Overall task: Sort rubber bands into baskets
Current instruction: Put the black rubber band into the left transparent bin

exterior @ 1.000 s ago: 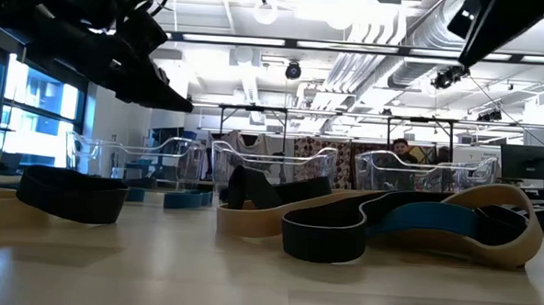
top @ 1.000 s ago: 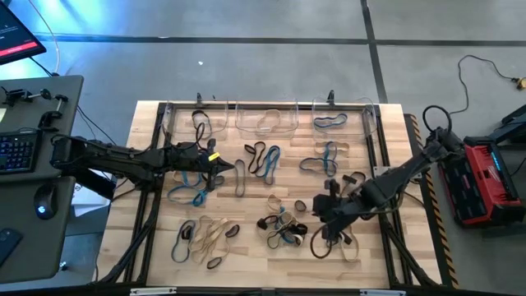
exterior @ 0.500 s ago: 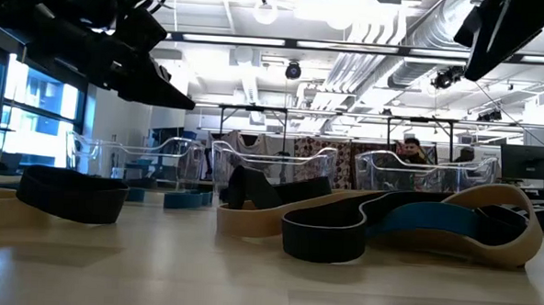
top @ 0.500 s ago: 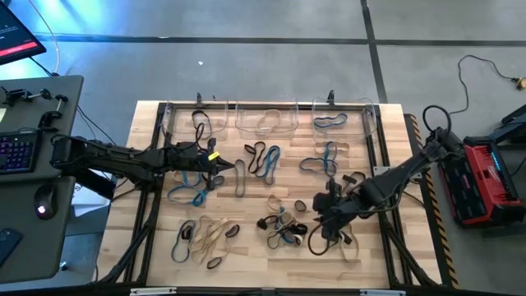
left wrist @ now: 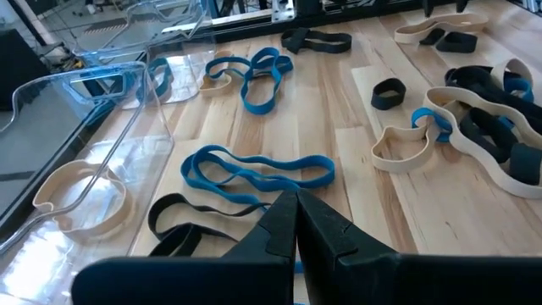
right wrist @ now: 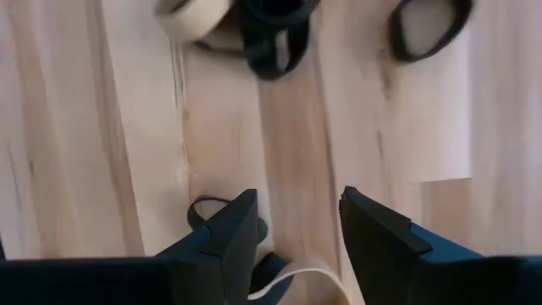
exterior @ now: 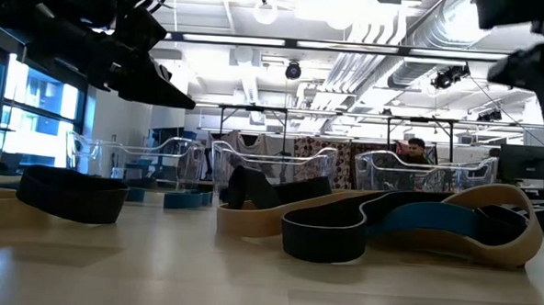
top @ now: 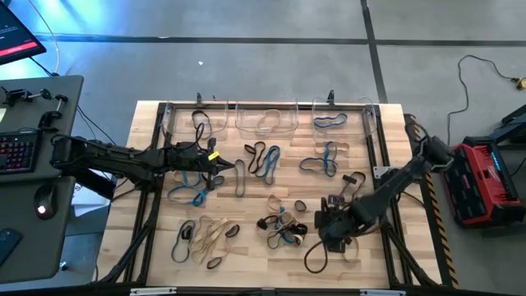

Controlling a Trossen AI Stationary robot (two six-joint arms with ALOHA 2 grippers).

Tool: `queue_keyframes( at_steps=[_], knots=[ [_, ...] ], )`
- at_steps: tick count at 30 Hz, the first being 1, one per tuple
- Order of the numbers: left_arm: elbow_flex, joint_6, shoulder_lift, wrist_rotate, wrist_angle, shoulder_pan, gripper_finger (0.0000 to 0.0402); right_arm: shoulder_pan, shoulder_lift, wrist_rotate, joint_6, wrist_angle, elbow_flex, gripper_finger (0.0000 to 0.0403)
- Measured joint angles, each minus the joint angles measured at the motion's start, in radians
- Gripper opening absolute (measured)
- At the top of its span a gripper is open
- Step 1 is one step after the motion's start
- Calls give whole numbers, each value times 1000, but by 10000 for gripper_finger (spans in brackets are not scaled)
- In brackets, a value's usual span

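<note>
Across the pale wooden surface (top: 255, 205) lie the thin floppy rubber bands in black, tan and blue (top: 265, 158), most in loose tangles near the middle and the near edge. A few already sit in the three clear plastic rectangular baskets (top: 267, 117) lined up along the far edge: black in the left one, tan in the middle, blue in the right. Right pincer (top: 329, 222) is low over the near-right area, fingers parted and holding nothing; the right wrist view shows a black loop and a tan loop lying just under the fingertips (right wrist: 233, 224). Left pincer (top: 220, 167) hovers left of centre, clenched shut with nothing visible between its tips, above a long blue band (left wrist: 254, 174) and a black one beside it. Risk, as judged: black and tan bands overlap beneath the right pincer, so closing there may lift two colours at once or snag a neighbouring loop. Limp loops could also slip free, or land outside the shallow basket walls on release.
</note>
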Motion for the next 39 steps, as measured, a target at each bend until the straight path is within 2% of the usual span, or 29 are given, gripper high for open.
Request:
queue_keyframes(
  at_steps=[5,14,19,22,26,35,39],
  knots=[
    [0,9,0,0,0,0,0,2,69,-97,-29,11,0,158],
    [0,1,0,0,0,-1,0,28,164,-138,-86,16,0,150],
    [0,-1,0,0,3,-1,0,11,180,-137,-121,15,0,109],
    [0,-6,0,0,3,-1,0,-10,173,-142,-124,12,0,66],
    [0,-57,0,1,3,-1,0,-33,171,-214,-131,15,0,8],
    [0,-71,0,1,3,-1,0,-68,161,-212,-158,48,0,3],
    [0,-62,0,0,5,-1,0,-87,130,-166,-186,45,13,1]
  ],
)
